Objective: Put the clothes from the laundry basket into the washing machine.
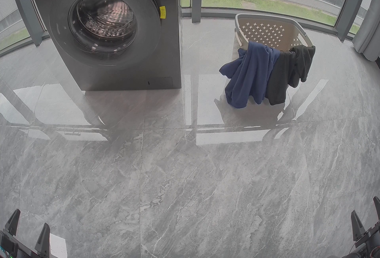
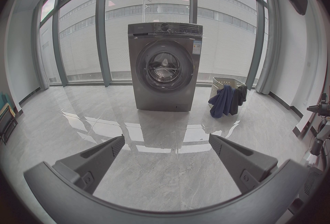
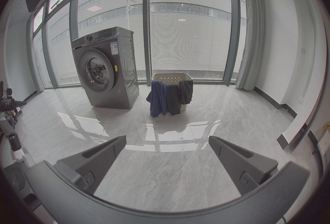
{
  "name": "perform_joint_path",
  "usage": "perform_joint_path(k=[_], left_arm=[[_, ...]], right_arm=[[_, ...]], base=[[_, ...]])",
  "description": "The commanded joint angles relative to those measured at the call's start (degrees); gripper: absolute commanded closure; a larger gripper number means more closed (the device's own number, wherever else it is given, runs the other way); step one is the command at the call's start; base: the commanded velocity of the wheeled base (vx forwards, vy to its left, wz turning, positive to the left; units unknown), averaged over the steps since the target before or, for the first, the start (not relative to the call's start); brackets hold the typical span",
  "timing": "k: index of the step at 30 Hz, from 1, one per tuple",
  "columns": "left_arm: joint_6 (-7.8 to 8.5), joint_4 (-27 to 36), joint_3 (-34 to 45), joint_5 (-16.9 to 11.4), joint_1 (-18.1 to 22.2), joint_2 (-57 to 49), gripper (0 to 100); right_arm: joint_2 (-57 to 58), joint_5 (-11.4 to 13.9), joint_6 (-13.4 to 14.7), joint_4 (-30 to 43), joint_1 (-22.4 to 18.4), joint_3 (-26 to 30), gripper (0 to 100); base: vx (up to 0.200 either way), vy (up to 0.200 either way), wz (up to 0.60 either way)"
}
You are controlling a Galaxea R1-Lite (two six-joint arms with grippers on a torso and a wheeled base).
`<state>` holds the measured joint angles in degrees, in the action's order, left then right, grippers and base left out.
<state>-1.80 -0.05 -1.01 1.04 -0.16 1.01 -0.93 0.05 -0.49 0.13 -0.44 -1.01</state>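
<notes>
The left gripper (image 2: 166, 136) and right gripper (image 3: 167, 137) are hanging wide open, holding nothing. Far ahead of them, one grey metal washing machine (image 1: 114, 60) and one cream plastic basket (image 1: 269, 31) are sitting. One blue shirt (image 1: 251, 72) and one black shirt (image 1: 291, 66) are hanging over the basket.

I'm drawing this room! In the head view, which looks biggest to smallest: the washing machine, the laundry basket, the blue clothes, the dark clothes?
1. washing machine, by far.
2. laundry basket, though clothes hide its front.
3. blue clothes.
4. dark clothes, only slightly smaller than the blue, so that is a close call.
</notes>
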Motion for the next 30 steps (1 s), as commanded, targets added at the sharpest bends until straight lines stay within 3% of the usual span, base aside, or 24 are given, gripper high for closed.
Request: perform_joint_path(k=[1,28,30], left_arm=[[-0.31,0.0,0.9,-0.1,0.0,-0.7,0],[-0.39,0.0,0.9,-0.1,0.0,-0.6,0],[-0.48,0.0,0.9,-0.1,0.0,-0.6,0]], right_arm=[[0.2,0.0,0.0,0.0,-0.1,0.9,0],[0.2,0.0,0.5,0.0,-0.1,0.9,0],[0.2,0.0,0.5,0.0,-0.1,0.9,0]], base=[[0.000,0.000,0.00],[0.000,0.000,0.00],[0.200,0.000,0.00]])
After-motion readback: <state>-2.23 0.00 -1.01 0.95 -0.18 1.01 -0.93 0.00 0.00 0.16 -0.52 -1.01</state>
